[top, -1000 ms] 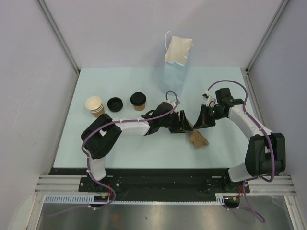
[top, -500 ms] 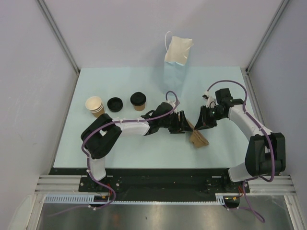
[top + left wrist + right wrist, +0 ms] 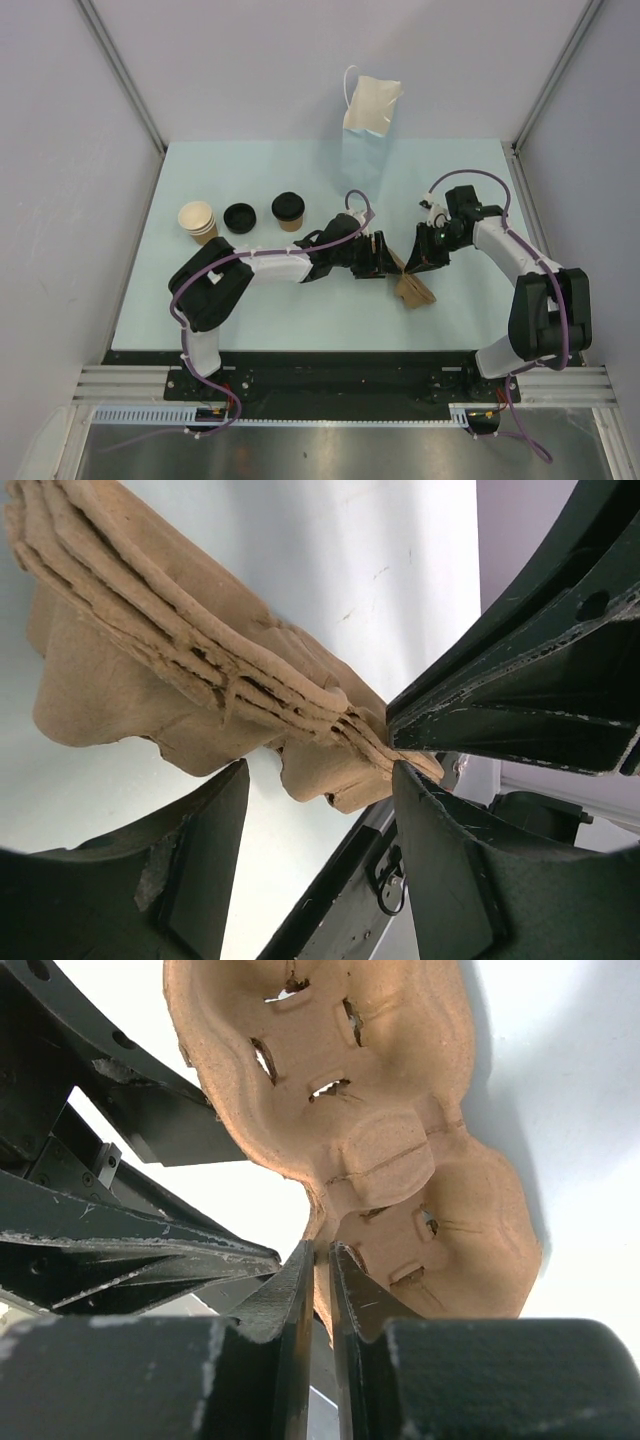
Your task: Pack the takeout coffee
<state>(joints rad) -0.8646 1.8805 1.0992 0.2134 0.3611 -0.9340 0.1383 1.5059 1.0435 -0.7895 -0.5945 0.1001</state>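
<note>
My right elbow has tucked in slightly, right claw (image 3: 322, 1250) pinching one cardboard tray (image 3: 380, 1150) by its rim, I judge to peel it off the stack (image 3: 150, 610), left claw (image 3: 320, 780) wide beside it.

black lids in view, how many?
2. One loose lid lies flat between the cup stack and the takeout coffee; the other lid caps that coffee. The arms could hide more.

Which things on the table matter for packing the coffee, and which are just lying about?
For the job: kraft-brown paper cup with round black lid; stack of brown moulded-pulp cup carriers, pinched by the right gripper, the left gripper open at its edge; probably the white paper bag.
Lying about: stack of unlidded tan paper cups; loose round black plastic lid.
</note>
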